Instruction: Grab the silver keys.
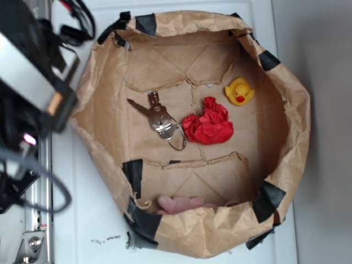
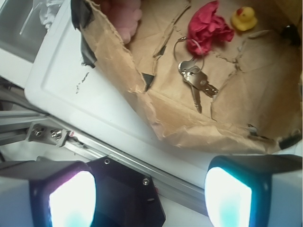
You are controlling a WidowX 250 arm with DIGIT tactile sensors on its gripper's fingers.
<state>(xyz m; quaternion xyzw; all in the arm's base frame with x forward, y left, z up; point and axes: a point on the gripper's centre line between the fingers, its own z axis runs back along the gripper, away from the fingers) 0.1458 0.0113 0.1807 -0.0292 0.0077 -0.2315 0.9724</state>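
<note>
The gripper hangs over the white table outside the paper bag, its jaws spread wide and holding nothing. The silver keys lie flat on the bag's floor, at about 1 o'clock from the jaws in the wrist view. Their wire ring touches the red cloth. A yellow duck sits at 1 o'clock of the cloth in the exterior view, a pink toy near the bag's 6 o'clock wall.
</note>
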